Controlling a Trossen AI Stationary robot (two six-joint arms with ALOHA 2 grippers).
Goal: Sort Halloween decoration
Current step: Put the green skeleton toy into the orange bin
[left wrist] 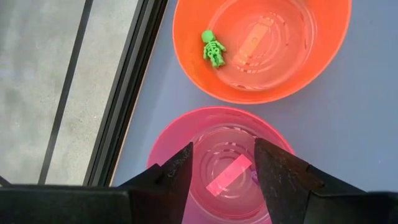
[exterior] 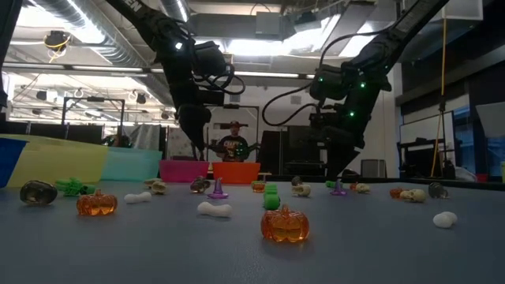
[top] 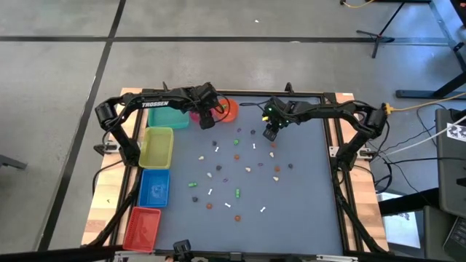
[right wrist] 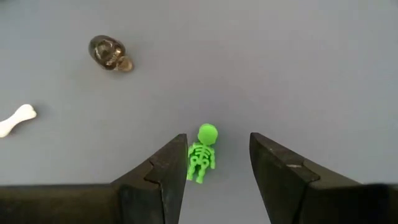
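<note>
While right gripper hangs open astride small green plastic skeleton, dark translucent skull and white bone lie near; left gripper open, empty, above round pink plastic bowl.

Trinkets scattered mid-table, bins in a row along the left edge, two bowls at the far edge.

"TROSSEN" in white on left arm upper link, no other legible txt
</note>
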